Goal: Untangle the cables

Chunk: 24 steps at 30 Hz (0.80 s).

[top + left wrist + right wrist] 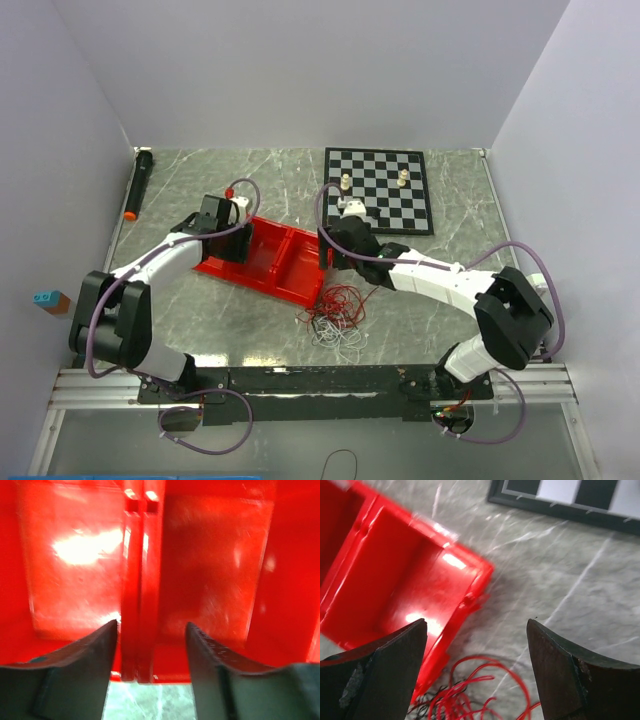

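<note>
A tangle of thin red, white and black cables (pixel 335 314) lies on the marble table just in front of the red tray's (pixel 262 262) right end. In the right wrist view the red loops and some black strands (pixel 470 695) lie low between the fingers. My right gripper (pixel 330 250) is open and empty, hovering over the tray's right corner, above and behind the tangle. My left gripper (pixel 222 232) is open and empty at the tray's left end; its view shows the tray's left divider (pixel 141 580) between the fingers.
A chessboard (pixel 378 188) with a few pieces stands at the back right, close behind the right gripper. A black marker with an orange tip (pixel 138 184) lies at the far left. A small blue and brown block (pixel 48 299) sits outside the left wall.
</note>
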Motion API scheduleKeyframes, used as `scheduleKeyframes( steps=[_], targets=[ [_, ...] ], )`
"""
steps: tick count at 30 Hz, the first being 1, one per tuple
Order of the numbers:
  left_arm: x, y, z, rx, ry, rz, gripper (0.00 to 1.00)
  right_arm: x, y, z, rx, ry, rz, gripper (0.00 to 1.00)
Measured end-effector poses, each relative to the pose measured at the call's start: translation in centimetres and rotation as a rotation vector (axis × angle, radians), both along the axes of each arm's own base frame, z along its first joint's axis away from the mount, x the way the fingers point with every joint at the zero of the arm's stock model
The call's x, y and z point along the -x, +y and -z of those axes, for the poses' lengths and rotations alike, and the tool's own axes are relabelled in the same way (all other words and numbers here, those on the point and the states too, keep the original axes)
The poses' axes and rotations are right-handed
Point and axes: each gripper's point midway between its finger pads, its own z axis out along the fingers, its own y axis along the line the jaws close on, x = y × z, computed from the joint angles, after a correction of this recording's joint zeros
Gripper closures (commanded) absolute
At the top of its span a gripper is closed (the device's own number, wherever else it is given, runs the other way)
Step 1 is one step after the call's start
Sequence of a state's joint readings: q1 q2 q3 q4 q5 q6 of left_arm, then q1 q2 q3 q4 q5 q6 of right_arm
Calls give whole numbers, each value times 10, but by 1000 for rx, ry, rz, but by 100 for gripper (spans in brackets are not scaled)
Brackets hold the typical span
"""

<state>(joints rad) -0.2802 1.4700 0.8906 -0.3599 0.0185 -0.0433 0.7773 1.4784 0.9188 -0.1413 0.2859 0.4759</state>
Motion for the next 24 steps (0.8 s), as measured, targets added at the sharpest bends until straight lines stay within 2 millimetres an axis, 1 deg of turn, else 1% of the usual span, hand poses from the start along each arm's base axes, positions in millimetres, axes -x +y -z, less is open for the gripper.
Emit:
scheduleKeyframes(
  steps=[2, 3, 5, 6, 9, 10, 12, 13, 15, 16, 18, 20, 21, 23, 24],
  targets=[
    [6, -2, 0, 13, 26, 7, 34, 6, 6, 3, -10, 15, -18, 14],
    [8, -3, -2, 20, 34, 12, 30, 9, 9, 4, -17, 19, -26, 15],
    [9, -7, -8, 43, 45, 19, 22, 15, 12, 8, -27, 32, -36, 19],
    [8, -8, -13, 57, 44, 23, 22, 18, 12, 11, -27, 41, -38, 21],
    [1, -12, -35, 100, 20, 33, 18, 21, 12, 16, -28, 57, -33, 33],
    [-2, -11, -43, 108, 9, 34, 18, 20, 12, 17, -26, 59, -31, 37],
    [-13, -6, -61, 126, -24, 25, 19, 18, 14, 20, -17, 65, -28, 48],
    [-21, 2, -71, 136, -48, 9, 19, 16, 15, 20, -14, 65, -26, 52],
    [-34, 21, -84, 135, -87, -35, 20, 10, 18, 19, -3, 58, -21, 59],
    [-40, 37, -89, 124, -108, -65, 20, 6, 18, 19, -2, 60, -14, 62],
    [-49, 68, -92, 86, -134, -126, 21, -1, 15, 18, 2, 59, 2, 66],
    [-51, 90, -87, 47, -134, -167, 21, -11, 9, 17, 4, 55, 31, 68],
    [-51, 98, -82, 27, -131, -174, 21, -18, 3, 16, 6, 53, 53, 68],
    [-46, 104, -67, 0, -106, -167, 23, -27, -6, 16, 15, 52, 87, 68],
    [-43, 104, -60, -4, -90, -158, 23, -30, -11, 16, 20, 51, 102, 68]
  ],
)
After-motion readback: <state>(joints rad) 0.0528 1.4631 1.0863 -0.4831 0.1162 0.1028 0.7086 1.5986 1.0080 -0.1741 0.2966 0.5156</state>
